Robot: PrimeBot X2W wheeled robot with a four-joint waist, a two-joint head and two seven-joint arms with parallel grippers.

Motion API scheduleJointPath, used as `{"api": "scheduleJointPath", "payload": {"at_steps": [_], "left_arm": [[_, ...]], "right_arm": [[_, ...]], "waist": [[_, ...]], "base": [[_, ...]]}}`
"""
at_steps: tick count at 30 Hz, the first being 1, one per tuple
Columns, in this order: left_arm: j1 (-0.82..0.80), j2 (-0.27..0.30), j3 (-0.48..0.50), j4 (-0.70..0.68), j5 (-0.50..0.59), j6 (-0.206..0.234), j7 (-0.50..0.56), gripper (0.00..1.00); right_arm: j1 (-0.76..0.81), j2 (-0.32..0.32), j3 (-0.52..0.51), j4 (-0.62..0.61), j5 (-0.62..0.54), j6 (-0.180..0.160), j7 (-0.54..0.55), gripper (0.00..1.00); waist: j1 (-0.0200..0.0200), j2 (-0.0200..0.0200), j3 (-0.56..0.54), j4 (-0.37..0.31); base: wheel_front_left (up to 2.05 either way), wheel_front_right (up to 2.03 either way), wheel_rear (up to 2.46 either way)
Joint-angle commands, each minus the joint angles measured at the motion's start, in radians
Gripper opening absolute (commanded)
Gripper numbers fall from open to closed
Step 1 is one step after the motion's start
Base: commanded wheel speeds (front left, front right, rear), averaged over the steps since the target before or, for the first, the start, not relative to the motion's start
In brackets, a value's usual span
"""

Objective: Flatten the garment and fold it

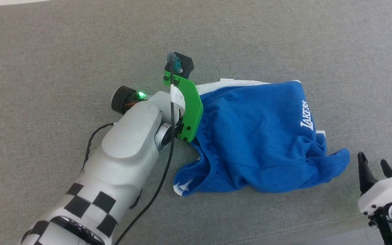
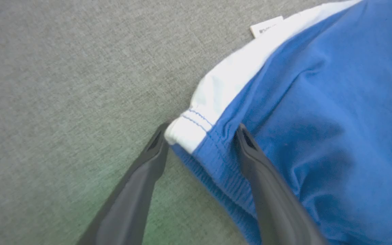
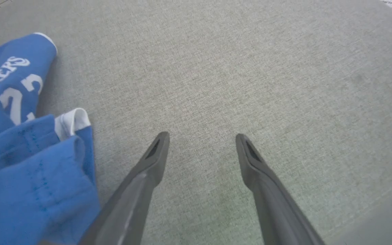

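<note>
Blue garment (image 1: 250,143) | rumpled, unfolded | white trim, LAKERS print (waistband bunched)

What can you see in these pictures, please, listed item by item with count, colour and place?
shorts: one, bright blue with white stripes and a white LAKERS print, lying crumpled at the middle of the surface
label: one, white, poking out at the edge of the shorts' white stripe
surface: one, grey woven fabric, under everything
left arm: one, white with black checks, carrying a green bracket and a black cable, reaching to the shorts' left edge
left gripper: one, dark, jaws apart astride the waistband corner
right gripper: one, dark, jaws apart over bare surface, right of the shorts
</note>
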Motion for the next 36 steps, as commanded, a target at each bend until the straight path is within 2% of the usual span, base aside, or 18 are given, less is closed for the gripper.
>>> {"api": "scheduleJointPath", "payload": {"at_steps": [1, 2, 6, 9, 14, 19, 22, 27, 28, 29, 32, 35, 36], "left_arm": [[0.006, 0.0, -0.001, 0.013, -0.013, -0.013, -0.013, 0.0], [0.013, 0.004, 0.052, -0.015, -0.069, -0.032, -0.094, 0.0], [0.039, 0.047, 0.11, -0.079, -0.112, -0.04, -0.173, 0.0], [0.079, 0.083, 0.16, -0.135, -0.147, -0.03, -0.211, 0.0], [0.209, 0.148, 0.241, -0.219, -0.202, 0.035, -0.242, 0.0], [0.403, 0.197, 0.318, -0.282, -0.262, 0.124, -0.256, 0.0], [0.501, 0.193, 0.328, -0.311, -0.293, 0.147, -0.248, 0.0], [0.599, 0.145, 0.301, -0.329, -0.341, 0.148, -0.201, 0.01], [0.605, 0.137, 0.303, -0.33, -0.352, 0.147, -0.197, 0.37], [0.609, 0.131, 0.307, -0.334, -0.36, 0.146, -0.201, 1.0], [0.606, 0.124, 0.34, -0.356, -0.373, 0.147, -0.247, 1.0], [0.605, 0.149, 0.377, -0.398, -0.35, 0.136, -0.344, 1.0], [0.619, 0.184, 0.401, -0.44, -0.281, 0.137, -0.484, 1.0]], "right_arm": [[-0.023, 0.0, 0.006, 0.002, 0.004, -0.001, -0.007, 1.0], [-0.026, 0.0, 0.007, 0.01, 0.0, -0.001, -0.011, 1.0], [-0.012, 0.0, -0.022, 0.003, -0.026, -0.001, -0.004, 1.0], [-0.001, 0.0, -0.035, -0.01, -0.047, -0.001, 0.012, 1.0], [0.013, 0.0, -0.034, -0.04, -0.065, -0.001, 0.047, 1.0], [0.029, 0.0, -0.026, -0.069, -0.076, -0.001, 0.077, 1.0], [0.041, 0.0, -0.026, -0.082, -0.079, -0.001, 0.091, 1.0], [0.059, 0.0, -0.024, -0.102, -0.081, -0.001, 0.115, 1.0], [0.061, 0.0, -0.023, -0.105, -0.082, -0.001, 0.118, 1.0], [0.063, 0.0, -0.021, -0.109, -0.083, -0.001, 0.121, 1.0], [0.064, 0.0, -0.015, -0.119, -0.087, -0.001, 0.129, 1.0], [0.052, 0.0, 0.005, -0.13, -0.093, -0.001, 0.14, 1.0], [0.025, 0.0, 0.037, -0.145, -0.107, -0.001, 0.156, 1.0]], "waist": [[-0.0001, 0.0, -0.001, 0.006], [-0.0001, 0.0, -0.027, 0.025], [-0.0001, 0.0, -0.071, 0.075], [-0.0001, 0.0, -0.107, 0.115], [-0.0001, 0.0, -0.16, 0.176], [-0.0001, 0.0, -0.193, 0.22], [-0.0001, 0.0, -0.203, 0.239], [-0.0001, 0.0, -0.216, 0.267], [-0.0001, 0.0, -0.219, 0.271], [-0.0001, 0.0, -0.222, 0.275], [-0.0001, 0.0, -0.233, 0.282], [-0.0001, 0.0, -0.242, 0.285], [-0.0001, 0.0, -0.244, 0.288]], "base": [[0.0, 0.0, 0.0], [0.0, 0.0, 0.0], [0.0, 0.0, 0.0], [0.0, 0.0, 0.0], [0.0, 0.0, 0.0], [0.0, 0.0, 0.0], [0.0, 0.0, 0.0], [0.0, 0.0, 0.0], [0.0, 0.0, 0.0], [0.0, 0.0, 0.0], [0.0, 0.0, 0.0], [0.0, 0.0, 0.0], [0.0, 0.0, 0.0]]}}
